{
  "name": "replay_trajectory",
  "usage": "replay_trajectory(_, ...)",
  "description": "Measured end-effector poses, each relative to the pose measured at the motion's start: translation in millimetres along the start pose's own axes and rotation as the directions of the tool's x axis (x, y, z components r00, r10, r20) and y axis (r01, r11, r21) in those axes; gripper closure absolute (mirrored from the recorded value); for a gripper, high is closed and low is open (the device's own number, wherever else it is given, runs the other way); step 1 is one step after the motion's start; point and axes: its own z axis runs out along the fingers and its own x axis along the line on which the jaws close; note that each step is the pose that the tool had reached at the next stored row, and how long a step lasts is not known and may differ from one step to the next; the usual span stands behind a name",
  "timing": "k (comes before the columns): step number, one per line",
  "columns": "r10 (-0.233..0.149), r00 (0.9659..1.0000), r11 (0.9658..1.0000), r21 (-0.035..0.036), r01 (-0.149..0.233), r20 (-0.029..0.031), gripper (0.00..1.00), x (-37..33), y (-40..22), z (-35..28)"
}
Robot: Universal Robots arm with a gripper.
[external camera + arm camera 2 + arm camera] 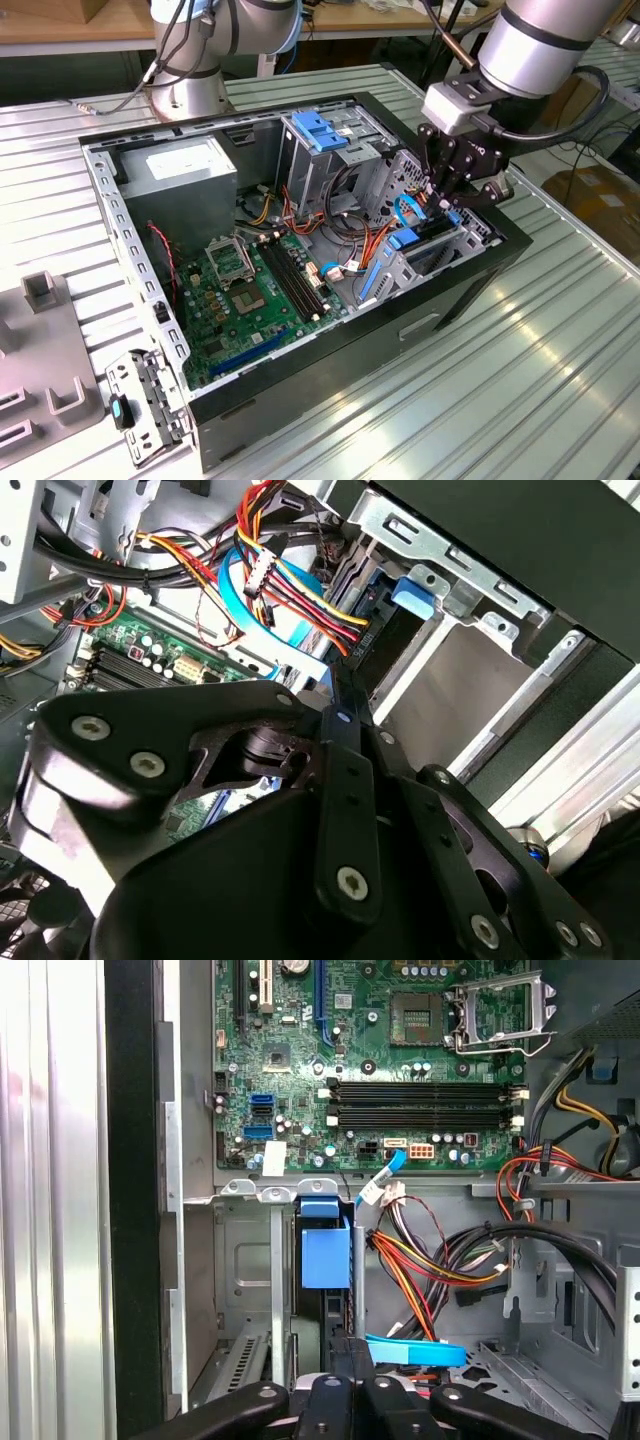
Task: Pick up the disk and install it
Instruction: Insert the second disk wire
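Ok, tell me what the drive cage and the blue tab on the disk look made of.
Drive cage: looks like bare sheet metal, dull grey, with punched holes and folded edges. Blue tab on the disk: looks like moulded plastic, evenly bright blue with a smooth, slightly glossy face.

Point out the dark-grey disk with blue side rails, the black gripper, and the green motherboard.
dark-grey disk with blue side rails [325, 1245], first wrist view, on its blue end tab.
black gripper [447, 200], exterior view, between its fingertips.
green motherboard [300, 1070], first wrist view, on bare board.

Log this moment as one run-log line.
stage: installing | gripper: shut on disk | disk: standing in drive bay | case: open
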Motion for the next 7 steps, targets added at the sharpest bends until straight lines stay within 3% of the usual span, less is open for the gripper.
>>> replay_trajectory(7,0.0,1.0,1.0,0.0,0.0,-0.0001,0.89,0.0,0.0,-0.6)
